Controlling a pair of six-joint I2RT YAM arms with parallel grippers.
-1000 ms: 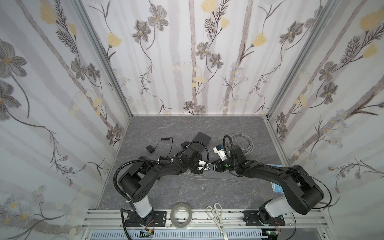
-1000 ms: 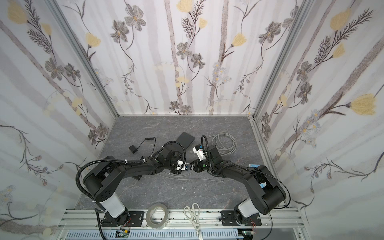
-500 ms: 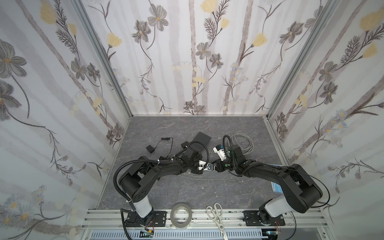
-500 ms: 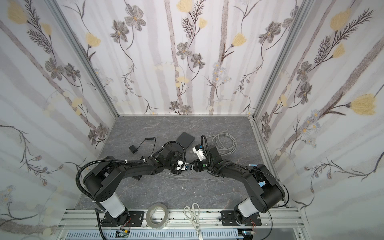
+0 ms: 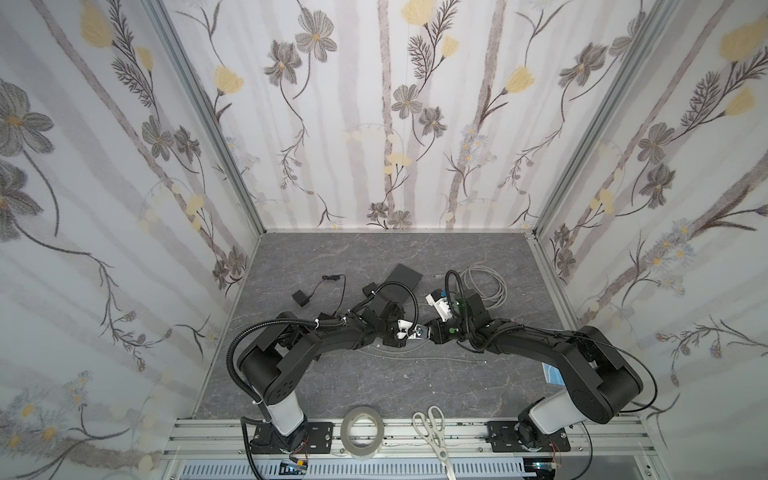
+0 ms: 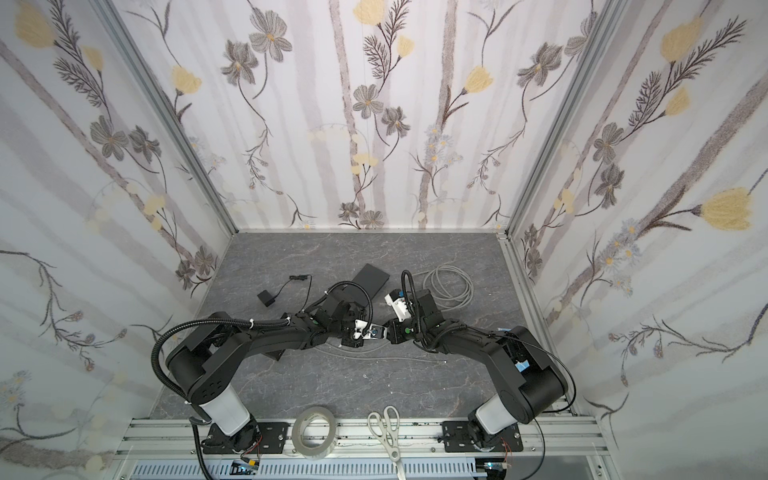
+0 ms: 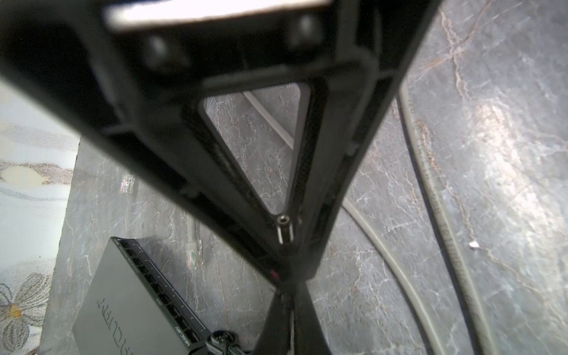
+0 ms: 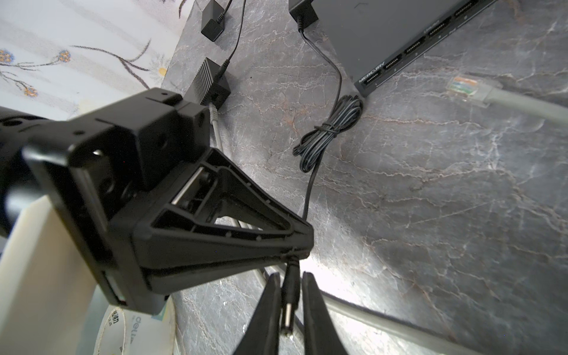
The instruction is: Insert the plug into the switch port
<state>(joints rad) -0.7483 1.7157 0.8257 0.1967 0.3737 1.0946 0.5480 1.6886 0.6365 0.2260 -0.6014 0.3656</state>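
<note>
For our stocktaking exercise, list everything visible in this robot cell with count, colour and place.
table: 1, grey marbled
walls: 3, floral
switch: 1, dark grey, mid-table
plug: 1, black, between fingers of the right tool
cord: 1, black, part bundled, running from the plug
boxes: 3, black, left of the switch in both top views
cable: count unclear, grey, coiled right of the switch; clear end near its ports
tape: 1, pale, on the front rail
scissors: 1, white-handled, beside the tape
arms: 2, black, meeting mid-table
left tool: 1, black, shut on the cord
right tool: 1, black, around the plug
</note>
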